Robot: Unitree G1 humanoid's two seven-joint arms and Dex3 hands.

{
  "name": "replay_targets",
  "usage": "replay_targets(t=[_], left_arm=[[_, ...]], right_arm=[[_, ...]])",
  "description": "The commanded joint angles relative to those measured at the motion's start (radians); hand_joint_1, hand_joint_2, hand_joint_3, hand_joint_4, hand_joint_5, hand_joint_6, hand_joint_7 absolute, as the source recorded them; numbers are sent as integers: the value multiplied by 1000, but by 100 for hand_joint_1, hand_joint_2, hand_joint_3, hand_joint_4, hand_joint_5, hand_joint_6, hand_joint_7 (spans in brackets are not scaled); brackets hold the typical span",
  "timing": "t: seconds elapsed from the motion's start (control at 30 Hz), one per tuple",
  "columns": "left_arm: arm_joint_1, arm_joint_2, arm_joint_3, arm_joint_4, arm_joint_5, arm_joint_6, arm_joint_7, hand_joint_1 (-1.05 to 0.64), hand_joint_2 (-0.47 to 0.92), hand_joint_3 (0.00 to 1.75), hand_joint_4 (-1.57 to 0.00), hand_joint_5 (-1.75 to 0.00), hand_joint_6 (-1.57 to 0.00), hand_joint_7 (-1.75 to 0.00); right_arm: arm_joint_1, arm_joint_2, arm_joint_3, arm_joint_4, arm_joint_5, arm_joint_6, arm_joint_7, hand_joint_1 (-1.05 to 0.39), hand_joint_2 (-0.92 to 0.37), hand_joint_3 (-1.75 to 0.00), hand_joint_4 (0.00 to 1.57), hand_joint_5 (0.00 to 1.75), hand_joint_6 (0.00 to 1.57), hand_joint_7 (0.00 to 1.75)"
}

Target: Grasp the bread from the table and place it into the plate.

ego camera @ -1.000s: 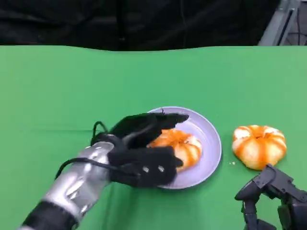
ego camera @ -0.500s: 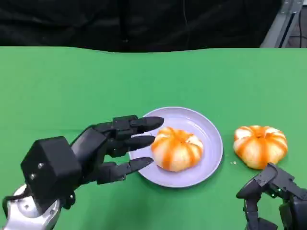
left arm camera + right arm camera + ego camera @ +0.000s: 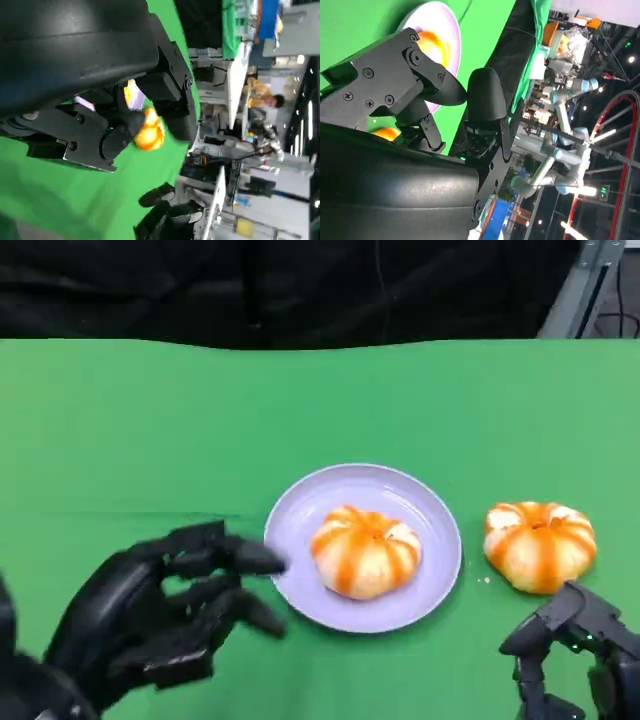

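Observation:
An orange-striped bread [image 3: 365,552] lies on the lilac plate [image 3: 435,520] at the table's middle. A second, similar bread [image 3: 540,545] sits on the green cloth to the plate's right. My left hand [image 3: 170,615] hovers at the lower left, a short way from the plate's left rim, with its fingers spread and nothing in them. At the lower right, my right hand [image 3: 575,650] stays just in front of the second bread, holding nothing. The right wrist view shows the plate [image 3: 447,30], the bread [image 3: 434,47] on it, and the other bread [image 3: 387,133] past the right hand's fingers [image 3: 485,100].
The green cloth [image 3: 320,400] covers the table up to a dark backdrop at the far edge. A metal frame [image 3: 585,285] stands at the back right. The left wrist view shows lab benches and a person [image 3: 262,97] beyond the table.
My left hand has drawn back from the plate toward the lower left, leaving the bread on the plate. The right hand has stayed where it was.

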Motion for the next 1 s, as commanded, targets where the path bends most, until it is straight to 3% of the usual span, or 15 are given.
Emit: replay_targets(t=[0.03, 0.23, 1.0], left_arm=[[67, 28, 65, -31, -81, 64, -4, 17, 55, 164, -98, -174, -81, -172], [136, 30, 115, -57, -160, 126, -4, 15, 54, 174, -106, -175, -87, -175], [129, 27, 149, -50, -177, 156, 19, 15, 57, 175, -112, -175, -91, -175]], right_arm=[[0, -10, -5, -7, 12, 7, 7, -12, -51, -121, 84, 175, 76, 151], [-4, -8, -11, -1, 15, 0, 7, -10, -51, -120, 84, 175, 76, 151], [4, -3, -4, -8, 12, 6, 8, -11, -52, -118, 84, 175, 76, 152]])
